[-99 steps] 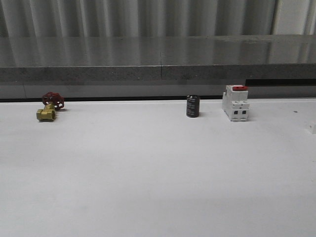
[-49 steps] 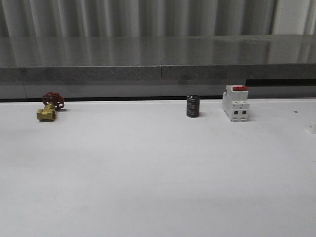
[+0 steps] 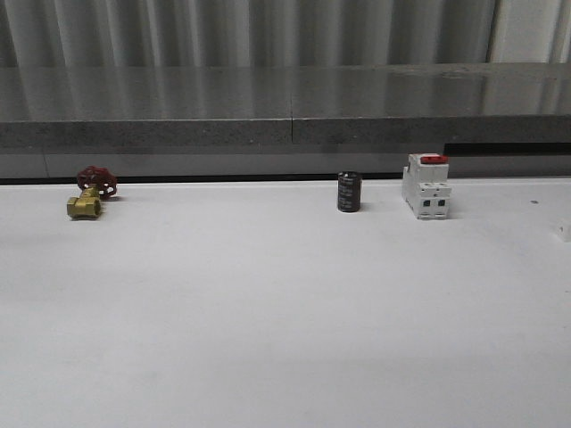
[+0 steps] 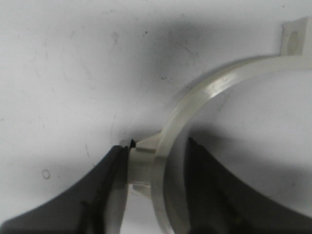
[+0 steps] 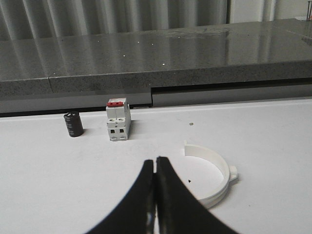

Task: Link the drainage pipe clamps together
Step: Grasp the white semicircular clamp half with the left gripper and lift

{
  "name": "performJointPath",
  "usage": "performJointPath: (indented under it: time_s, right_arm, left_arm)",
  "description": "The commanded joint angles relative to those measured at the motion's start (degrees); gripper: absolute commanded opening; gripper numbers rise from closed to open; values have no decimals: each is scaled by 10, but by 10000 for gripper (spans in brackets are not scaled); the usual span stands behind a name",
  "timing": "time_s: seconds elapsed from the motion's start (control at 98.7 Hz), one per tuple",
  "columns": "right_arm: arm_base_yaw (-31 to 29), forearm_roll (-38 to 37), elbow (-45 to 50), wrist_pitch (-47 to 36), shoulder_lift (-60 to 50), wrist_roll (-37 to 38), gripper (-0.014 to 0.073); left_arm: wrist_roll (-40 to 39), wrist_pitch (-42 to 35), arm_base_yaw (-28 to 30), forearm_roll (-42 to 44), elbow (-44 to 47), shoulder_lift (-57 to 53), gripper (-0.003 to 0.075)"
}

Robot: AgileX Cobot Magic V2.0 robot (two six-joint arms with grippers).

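In the left wrist view, the left gripper (image 4: 157,185) is closed on a clamp half (image 4: 195,105), fingers pinching the band near its tab, the arc curving toward the upper right. In the right wrist view, the right gripper (image 5: 155,183) has its fingers pressed together, holding nothing; the second clamp half (image 5: 214,174) lies on the table (image 5: 273,146) just right of them. Farther back stand a breaker (image 5: 117,120) and a black cylinder (image 5: 73,125). A brass valve (image 3: 89,194) sits far left in the front view.
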Motion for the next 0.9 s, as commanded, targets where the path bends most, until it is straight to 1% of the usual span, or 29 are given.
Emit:
performJointPath:
  time_s: [0.0,0.091,0.223,0.354,0.476,0.547,0.557,0.709,0.891]
  right_arm:
    - [-3,-1,-11,-42,-11,-4,-67]
    - [-3,-1,-11,-42,-11,-4,-67]
    - [-3,-1,-11,-42,-11,-4,-67]
    - [-3,-1,-11,-42,-11,-4,-67]
    - [-3,-1,-11,-42,-11,-4,-67]
    - [-3,-1,-11,-42,-11,-4,-67]
    - [-3,-1,-11,-42,-11,-4,-67]
    - [-3,-1,-11,-42,-11,-4,-67]
    - [-3,-1,-11,-42,-11,-4,-67]
  left_arm:
    - [1,6,1,-9,-15,-30,106]
    - [1,16,1,-19,-15,-38,68]
    - [-1,38,-12,-50,-15,-62,63]
    - [-56,55,-46,-53,-12,-95,63]
    - [-104,55,-104,-53,-10,-129,63]
    - [-133,55,-146,-53,-10,-139,63]
    - [-140,55,-160,-53,-10,-141,63]
    - [-210,47,-247,-53,-10,-135,63]
    - [-265,31,-347,-52,-10,-113,63]
